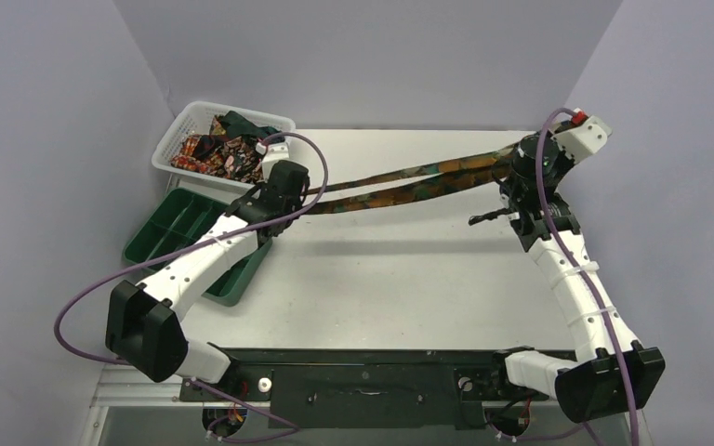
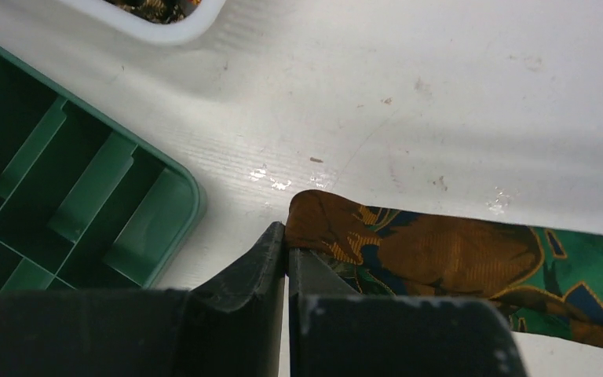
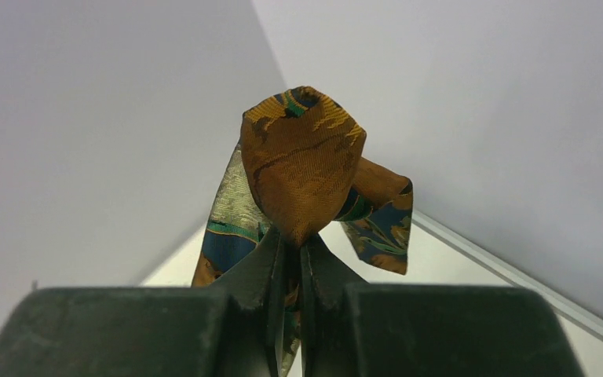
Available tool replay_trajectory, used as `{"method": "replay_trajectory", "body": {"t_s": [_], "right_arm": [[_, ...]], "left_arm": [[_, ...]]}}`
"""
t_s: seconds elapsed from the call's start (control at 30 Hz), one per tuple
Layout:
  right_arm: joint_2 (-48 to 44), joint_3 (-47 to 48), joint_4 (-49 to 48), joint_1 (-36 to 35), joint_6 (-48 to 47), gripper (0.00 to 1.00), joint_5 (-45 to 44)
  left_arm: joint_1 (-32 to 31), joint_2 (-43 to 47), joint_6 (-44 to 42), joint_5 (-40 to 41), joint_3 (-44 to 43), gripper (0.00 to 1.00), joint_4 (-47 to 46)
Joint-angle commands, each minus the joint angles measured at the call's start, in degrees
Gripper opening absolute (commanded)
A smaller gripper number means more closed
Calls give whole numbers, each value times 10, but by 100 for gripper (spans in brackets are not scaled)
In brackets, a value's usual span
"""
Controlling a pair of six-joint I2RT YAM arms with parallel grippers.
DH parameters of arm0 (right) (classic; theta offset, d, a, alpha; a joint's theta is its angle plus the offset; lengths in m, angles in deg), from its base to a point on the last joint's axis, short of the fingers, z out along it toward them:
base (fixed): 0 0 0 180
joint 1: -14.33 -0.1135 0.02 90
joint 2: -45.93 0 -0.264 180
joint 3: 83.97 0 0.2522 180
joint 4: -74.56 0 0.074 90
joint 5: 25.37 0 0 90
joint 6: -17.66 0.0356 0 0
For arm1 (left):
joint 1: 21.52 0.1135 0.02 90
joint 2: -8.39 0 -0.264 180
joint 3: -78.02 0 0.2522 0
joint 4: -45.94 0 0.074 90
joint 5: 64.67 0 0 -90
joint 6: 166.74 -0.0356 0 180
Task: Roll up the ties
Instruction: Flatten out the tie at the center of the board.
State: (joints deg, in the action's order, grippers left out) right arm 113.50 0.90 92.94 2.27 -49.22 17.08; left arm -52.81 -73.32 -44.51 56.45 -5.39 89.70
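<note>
Top external — one tie [image 1: 456, 172] between left tool [image 2: 286, 243] and right tool [image 3: 289, 239] — both clamped on it.

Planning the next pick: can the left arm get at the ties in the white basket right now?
Likely not yet: the basket is close with nothing between, but the left gripper is shut on the stretched tie.

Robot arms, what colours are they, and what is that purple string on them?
Both arms are white tubes with chunky black joints, the left arm and the right arm alike. The purple string is a cable looping along each one. The left tool and the right tool each have two flat dark fingers.
</note>
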Motion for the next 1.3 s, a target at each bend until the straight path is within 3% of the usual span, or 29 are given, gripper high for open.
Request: {"method": "replay_trajectory", "body": {"t_s": [0.0, 0.23, 0.43, 0.5, 0.53, 0.6, 0.63, 0.67, 0.73, 0.9, 1.0, 1.1, 1.27], "right_arm": [[-13, -54, 53, 49, 66, 0, -11], [22, -135, 60, 102, 132, 0, 94], [63, -184, 53, 110, 119, 0, 171], [64, -202, 85, 116, 103, 21, 203], [55, -215, 105, 125, 88, 37, 231], [35, -224, 136, 150, 58, 57, 279], [30, -220, 152, 167, 46, 62, 296], [23, -208, 188, 174, 14, 69, 326], [23, -176, 248, 199, -37, 74, 363], [52, -90, 364, 251, -174, 74, 515], [105, -33, 431, 288, -311, 73, 568], [189, 38, 502, 306, -440, 73, 565], [292, 119, 577, 330, -495, 62, 592]], "left_arm": [[9, 5, -57, -22, 40, 0, -37], [3, -2, -188, -84, 113, 0, -215], [1, -35, -277, -142, 157, 0, -350], [1, -36, -310, -159, 188, 7, -384], [1, -33, -323, -167, 197, 11, -386], [5, -23, -350, -176, 221, 28, -382], [11, -19, -362, -188, 231, 40, -371], [13, -9, -376, -195, 234, 46, -364], [19, 9, -396, -215, 237, 58, -337], [40, 54, -438, -308, 217, 84, -242], [52, 60, -480, -375, 171, 99, -182], [55, 36, -494, -403, 122, 97, -121], [57, -32, -508, -447, 21, 97, -26]]}}
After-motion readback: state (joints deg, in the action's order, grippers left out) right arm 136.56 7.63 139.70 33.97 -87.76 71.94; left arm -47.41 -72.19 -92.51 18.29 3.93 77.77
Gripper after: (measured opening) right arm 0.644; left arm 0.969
